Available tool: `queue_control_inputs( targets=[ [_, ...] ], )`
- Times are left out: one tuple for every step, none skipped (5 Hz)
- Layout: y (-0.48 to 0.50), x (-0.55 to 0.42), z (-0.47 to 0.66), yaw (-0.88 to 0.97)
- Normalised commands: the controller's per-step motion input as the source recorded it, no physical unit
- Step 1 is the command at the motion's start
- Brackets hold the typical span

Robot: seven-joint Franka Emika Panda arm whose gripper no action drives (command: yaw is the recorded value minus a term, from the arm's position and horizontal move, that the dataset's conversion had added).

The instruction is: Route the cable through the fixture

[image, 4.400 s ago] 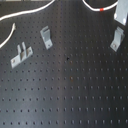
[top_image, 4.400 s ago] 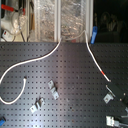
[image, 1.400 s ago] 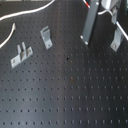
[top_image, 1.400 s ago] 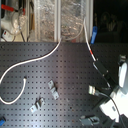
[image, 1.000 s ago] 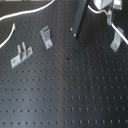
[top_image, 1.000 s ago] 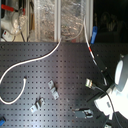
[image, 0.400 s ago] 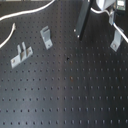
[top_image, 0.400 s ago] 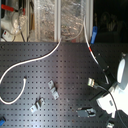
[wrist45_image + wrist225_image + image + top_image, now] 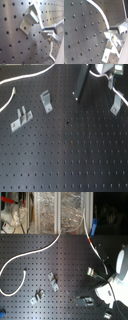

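Arm's down low over the black pegboard tabletop (image 9: 65, 159). The jaws (image 9: 112, 37) look nearly closed w/ the white cable (image 9: 101, 12) running into them, so they seem to be pinching it. In the second exterior view the cable (image 9: 30, 257) snakes from 9 o'clock toward 3, red band (image 9: 89, 240) near 1 o'clock. Slim grey fixture (image 9: 116, 101) stands at 2 o'clock in the first exterior view, beside the arm; two other brackets (image 9: 46, 100) (image 9: 20, 118) sit at 10 o'clock.

In the first exterior view my arm (image 9: 102, 71) is cut off at the frame's top right edge, and the cable (image 9: 30, 78) runs out at the upper left. In both wrist views my pincer (image 9: 48, 32) sits at the frame's right edge, blurred; I cannot tell whether its jaws grip the cable.
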Motion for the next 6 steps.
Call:
queue_control_inputs(
  targets=[
    [0.025, -0.305, -0.02, 0.36],
    [0.062, -0.271, -0.03, 0.33],
    [0.074, -0.161, -0.01, 0.27],
    [-0.021, 0.005, 0.00, 0.00],
    [-0.222, -0.113, -0.02, 0.00],
    [-0.145, -0.228, -0.01, 0.00]
  ],
)
